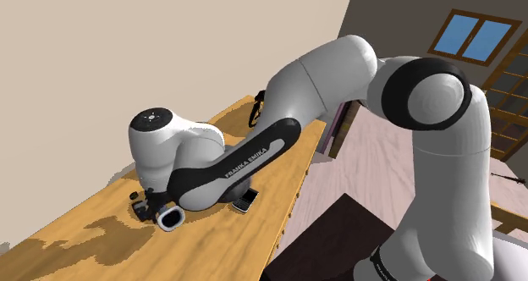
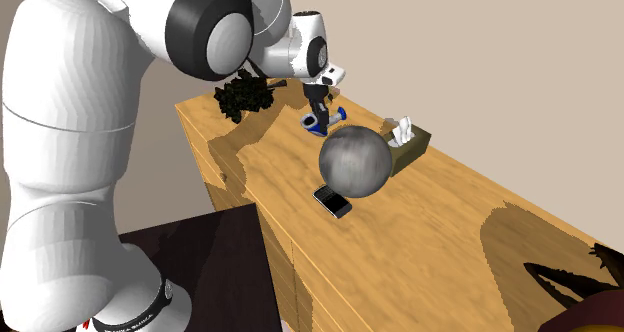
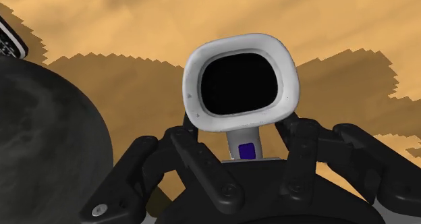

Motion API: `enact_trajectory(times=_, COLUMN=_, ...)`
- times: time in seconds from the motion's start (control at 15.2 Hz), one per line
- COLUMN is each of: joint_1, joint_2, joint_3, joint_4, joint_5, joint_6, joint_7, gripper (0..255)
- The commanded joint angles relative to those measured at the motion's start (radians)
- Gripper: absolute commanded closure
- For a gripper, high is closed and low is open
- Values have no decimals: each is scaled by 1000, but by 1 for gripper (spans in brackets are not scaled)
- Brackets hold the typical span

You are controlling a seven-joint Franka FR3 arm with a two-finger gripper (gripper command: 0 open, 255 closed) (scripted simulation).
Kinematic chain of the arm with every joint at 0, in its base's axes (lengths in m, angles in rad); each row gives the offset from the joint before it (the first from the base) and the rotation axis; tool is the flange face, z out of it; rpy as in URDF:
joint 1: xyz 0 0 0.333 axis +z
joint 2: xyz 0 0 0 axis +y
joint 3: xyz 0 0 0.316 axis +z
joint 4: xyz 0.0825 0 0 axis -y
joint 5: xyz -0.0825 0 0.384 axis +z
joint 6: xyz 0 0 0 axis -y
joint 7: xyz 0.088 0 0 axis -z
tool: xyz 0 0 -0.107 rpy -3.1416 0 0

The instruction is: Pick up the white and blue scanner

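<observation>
Scanner [image 3: 239, 81] gripped in my pincer [image 3: 241, 140], down at the wooden tabletop [image 3: 121, 27].
I read the two black fingers as standing well apart, on either side of its head. I judge that spot chosen because the bulky head fits between them. The head is a white rounded frame around a black window, with a small blue button on the neck. A mottled grey ball [image 3: 40, 142] sits close beside the pincer, so I'd lift straight up.
</observation>
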Motion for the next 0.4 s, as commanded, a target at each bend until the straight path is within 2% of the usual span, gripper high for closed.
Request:
enact_trajectory(times=0.0, joint_1=-6, joint_2=-20, joint_3=9, joint_4=2, joint_5=14, joint_6=-19, joint_7=-10, gripper=255)
enact_trajectory(times=0.33, joint_1=-14, joint_2=-46, joint_3=21, joint_4=9, joint_5=34, joint_6=-48, joint_7=-25, gripper=255)
